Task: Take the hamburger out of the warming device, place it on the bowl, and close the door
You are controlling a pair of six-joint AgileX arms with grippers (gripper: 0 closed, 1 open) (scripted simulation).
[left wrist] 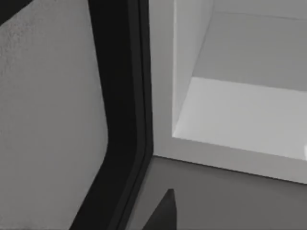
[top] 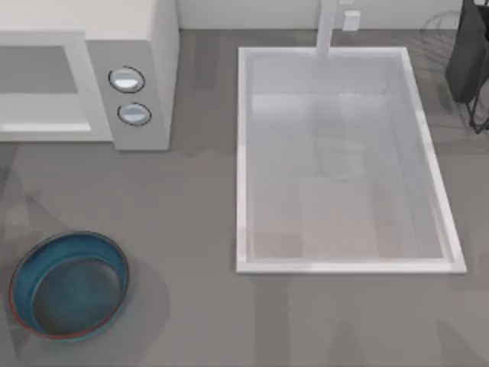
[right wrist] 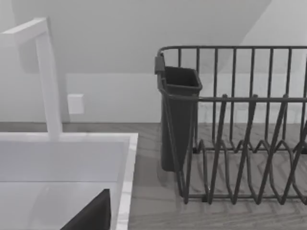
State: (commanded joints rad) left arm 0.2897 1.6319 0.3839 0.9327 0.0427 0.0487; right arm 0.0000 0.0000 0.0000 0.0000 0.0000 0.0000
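The warming device [top: 145, 46] stands at the table's back left, two round knobs [top: 127, 79] on its grey front panel and its wide cavity [top: 38, 73] open. In the left wrist view that white cavity [left wrist: 240, 110] is close by, and the door [left wrist: 48, 120], a dark-edged panel with a grey inset, stands swung open beside it. A dark tip of my left gripper [left wrist: 165, 213] pokes in just in front of the cavity's sill. The blue-teal bowl [top: 23, 267] sits at the front left, with nothing in it. The hamburger is hidden. My right gripper [right wrist: 93, 215] faces the sink's right edge and the dish rack.
A large white sink basin [top: 243, 153] with a faucet [top: 327, 27] takes the middle of the table. A dark wire dish rack [right wrist: 240, 143] with a cutlery cup [right wrist: 177, 115] stands at the back right. Bare grey countertop [top: 191, 306] runs along the front.
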